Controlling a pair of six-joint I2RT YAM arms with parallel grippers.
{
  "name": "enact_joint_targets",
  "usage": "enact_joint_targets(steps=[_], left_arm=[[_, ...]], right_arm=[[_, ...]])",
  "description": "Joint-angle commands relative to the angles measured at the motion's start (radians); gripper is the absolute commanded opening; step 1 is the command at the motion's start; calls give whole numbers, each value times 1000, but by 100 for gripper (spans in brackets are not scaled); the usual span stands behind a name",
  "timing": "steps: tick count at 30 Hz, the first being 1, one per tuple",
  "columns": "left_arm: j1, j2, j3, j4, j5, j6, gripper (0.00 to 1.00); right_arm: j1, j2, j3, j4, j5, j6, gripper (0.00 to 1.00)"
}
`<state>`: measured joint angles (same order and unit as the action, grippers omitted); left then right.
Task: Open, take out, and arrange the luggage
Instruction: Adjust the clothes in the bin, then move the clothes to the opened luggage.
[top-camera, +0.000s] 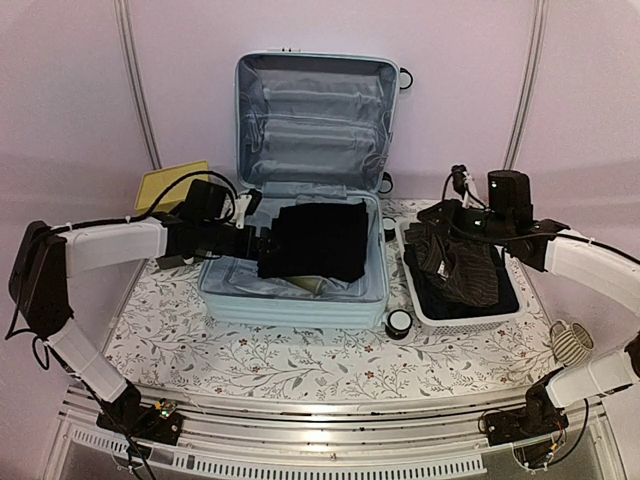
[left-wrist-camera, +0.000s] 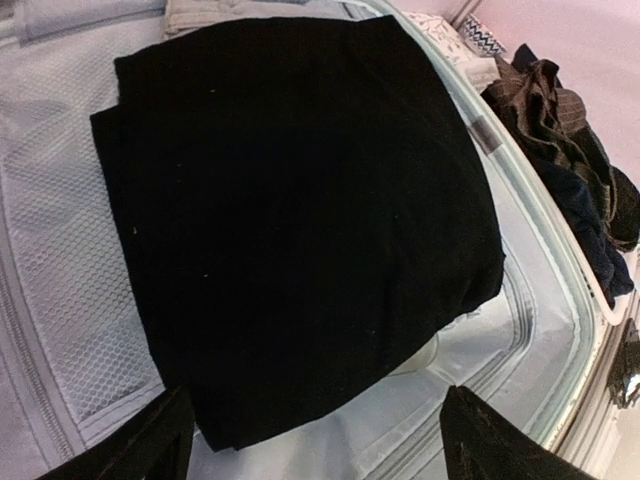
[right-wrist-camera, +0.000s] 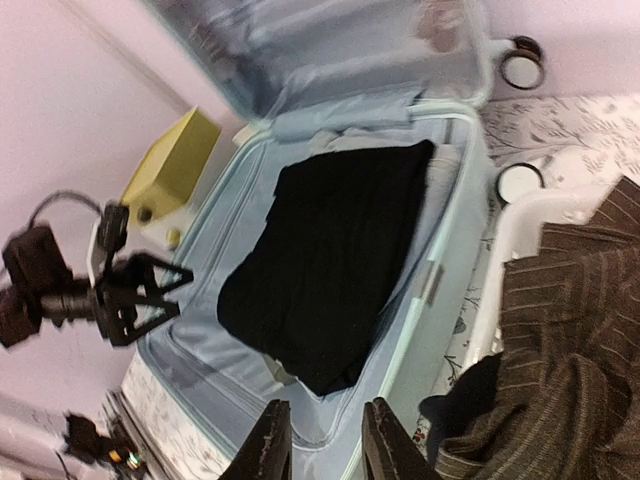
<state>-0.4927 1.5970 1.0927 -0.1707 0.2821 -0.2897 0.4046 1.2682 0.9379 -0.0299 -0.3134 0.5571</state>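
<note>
The pale mint-blue suitcase (top-camera: 300, 300) lies open on the table, its lid (top-camera: 315, 110) standing upright at the back with grey lining showing. A folded black garment (top-camera: 318, 240) lies in the base, over a pale item; it also shows in the left wrist view (left-wrist-camera: 290, 220) and the right wrist view (right-wrist-camera: 330, 260). My left gripper (top-camera: 256, 240) is open and empty just inside the suitcase's left rim, its fingers (left-wrist-camera: 150, 445) level with the garment's near edge. My right gripper (top-camera: 441, 213) is open and empty above the white basket's left side, its fingers (right-wrist-camera: 268, 440) apart just right of the suitcase.
A white lattice basket (top-camera: 505, 315) right of the suitcase holds brown striped clothes (top-camera: 465, 265) and dark clothes. A yellow-topped box (top-camera: 172, 183) stands behind the left arm. Suitcase wheels (top-camera: 399, 322) stick out at the right. A striped object (top-camera: 570, 343) lies at the table's right edge.
</note>
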Motion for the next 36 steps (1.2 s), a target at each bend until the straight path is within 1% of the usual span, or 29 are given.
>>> enact_joint_targets(steps=[1, 2, 5, 7, 8, 10, 12, 14, 19, 25, 29, 31, 36], left_arm=[[-59, -69, -50, 52, 28, 104, 90], [-73, -85, -64, 65, 9, 130, 91], [-96, -119, -92, 94, -23, 184, 92], [-97, -133, -100, 100, -42, 193, 92], [-97, -137, -105, 104, -47, 194, 93], [-98, -149, -117, 112, -53, 197, 93], [-97, -162, -126, 115, -54, 198, 93], [-97, -186, -139, 117, -64, 198, 94], [-95, -269, -199, 167, -102, 187, 95], [-57, -382, -254, 183, -101, 128, 96], [-22, -449, -292, 188, -71, 93, 97], [-8, -469, -296, 179, -74, 83, 98], [13, -481, -286, 127, -78, 86, 98]], right_arm=[[93, 32, 83, -169, -47, -294, 30], [106, 34, 95, -176, -60, -326, 33], [145, 51, 132, -212, -54, -481, 40], [180, 79, 163, -244, -16, -623, 44], [197, 98, 179, -259, 14, -668, 45], [234, 135, 210, -282, 58, -807, 51], [253, 174, 244, -309, 66, -921, 56], [258, 218, 307, -338, 71, -993, 58], [260, 305, 420, -349, 72, -1075, 60], [311, 364, 436, -295, 209, -1248, 67], [313, 372, 430, -266, 199, -1284, 70], [316, 385, 425, -253, 187, -1342, 71], [339, 485, 492, -279, 195, -1416, 72]])
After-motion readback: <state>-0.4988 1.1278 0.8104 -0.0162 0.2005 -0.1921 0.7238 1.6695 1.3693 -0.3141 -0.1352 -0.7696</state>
